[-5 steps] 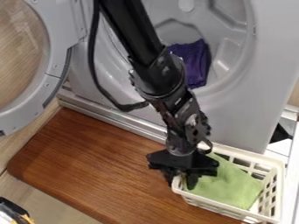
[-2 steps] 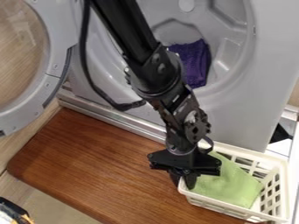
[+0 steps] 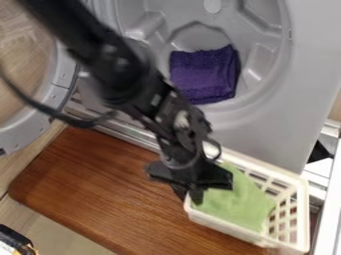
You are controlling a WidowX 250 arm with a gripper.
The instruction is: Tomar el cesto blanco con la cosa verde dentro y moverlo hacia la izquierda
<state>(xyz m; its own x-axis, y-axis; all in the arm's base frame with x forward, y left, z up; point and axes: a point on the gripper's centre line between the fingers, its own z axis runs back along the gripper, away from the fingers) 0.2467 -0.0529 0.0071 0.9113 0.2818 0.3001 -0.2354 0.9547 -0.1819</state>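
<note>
Step in hand: With the white basket (image 3: 222, 227) in your grip, you are, by all appearances, at the leftward shift, its load aboard.
Gripper: Your black gripper (image 3: 190, 194) hangs over the basket's left end, its fingers close together on the rim there, with what looks like only the plastic between them.
Basket: It sits upright at the right end of the wooden board (image 3: 100, 184), its upper side close beside the machine's front. Whether its base touches the board or rides just above, you cannot tell.
Green cloth: The green cloth (image 3: 236, 204) lies loosely inside, toward the gripped end.
Next move: The job calls for you to keep that pinch and draw the basket toward the board's left edge, level and unhurried, then let go once it rests steady.
Risk: Held at one end only, the basket may swing or dip at its far end, or scrape the machine on the way.
Board: Bare brown grain runs from your gripper to the left edge, leaving ample room for the basket; the upper edge follows the foot of the machine.
Machine: The grey washing machine (image 3: 266, 124) stands behind, round door (image 3: 20, 137) open at left, a purple cloth (image 3: 203, 74) in its drum.
Room: Pale floor (image 3: 40, 219) borders the board at lower left; a white frame (image 3: 323, 209) stands at right.
</note>
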